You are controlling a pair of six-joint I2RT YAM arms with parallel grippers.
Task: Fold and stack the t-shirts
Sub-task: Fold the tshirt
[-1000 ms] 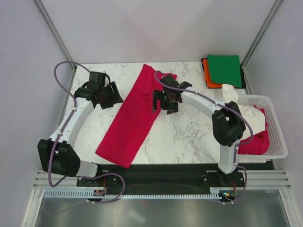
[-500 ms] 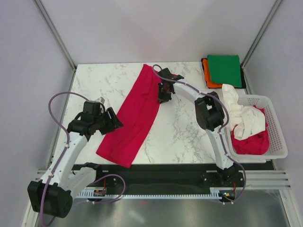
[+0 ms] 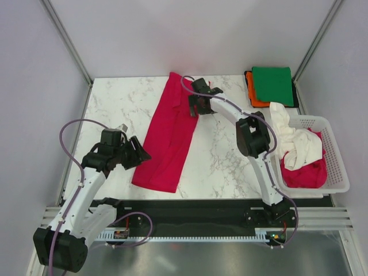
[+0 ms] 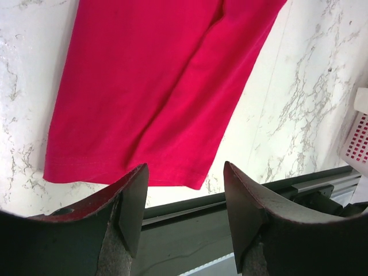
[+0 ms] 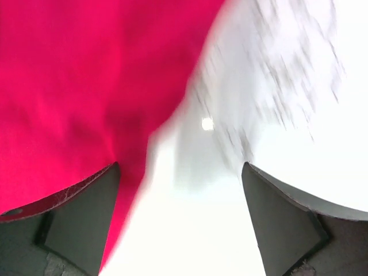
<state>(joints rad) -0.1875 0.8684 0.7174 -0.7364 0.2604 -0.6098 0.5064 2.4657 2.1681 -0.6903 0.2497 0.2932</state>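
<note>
The red t-shirt (image 3: 169, 135) was laid as a strip across the worktop (image 3: 230, 155), apparently for cross-folding; left claw (image 3: 134, 154) and right claw (image 3: 198, 107) were held open near its ends.

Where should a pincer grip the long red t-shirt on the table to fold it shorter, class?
Probably at the near hem of the crimson t-shirt, coming from the near edge of the table: it lies flat as a long strip, its short hem free there.
</note>
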